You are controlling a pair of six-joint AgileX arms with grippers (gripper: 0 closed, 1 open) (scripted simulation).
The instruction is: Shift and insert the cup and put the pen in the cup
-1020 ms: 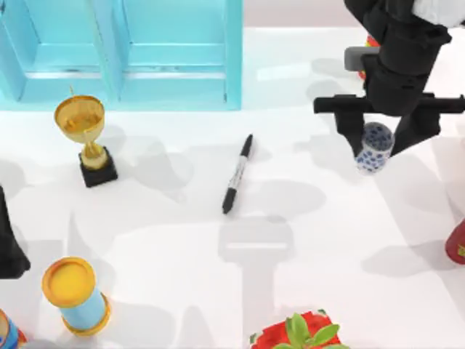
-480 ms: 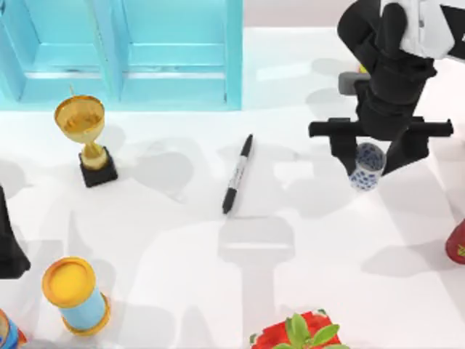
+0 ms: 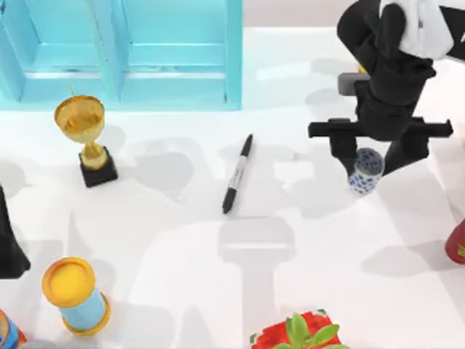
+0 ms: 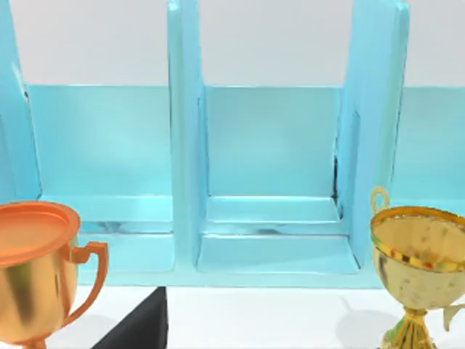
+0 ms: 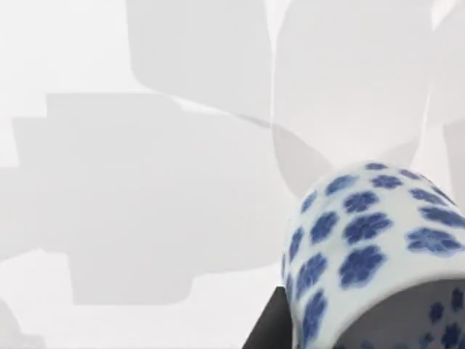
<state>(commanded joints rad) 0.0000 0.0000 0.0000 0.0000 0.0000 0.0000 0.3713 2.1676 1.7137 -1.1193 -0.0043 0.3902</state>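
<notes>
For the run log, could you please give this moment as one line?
right gripper: shut on cup, above table's right side | pen: lying mid-table | left arm: parked at left edge

White cup (image 3: pixel 365 171) patterned with blue flowers; black pen (image 3: pixel 237 174) banded white. Gold trophy (image 3: pixel 85 133) on black base near turquoise shelf (image 3: pixel 123 54) at white desk (image 3: pixel 218 291) rear edge.

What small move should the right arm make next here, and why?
Probably lower the cup and set it upright roughly where it is, right of the pen. The right gripper straddles the cup, apparently holding it at the table's right, while the pen lies flat, untouched, well to its left. The left arm sits parked at the left edge.
</notes>
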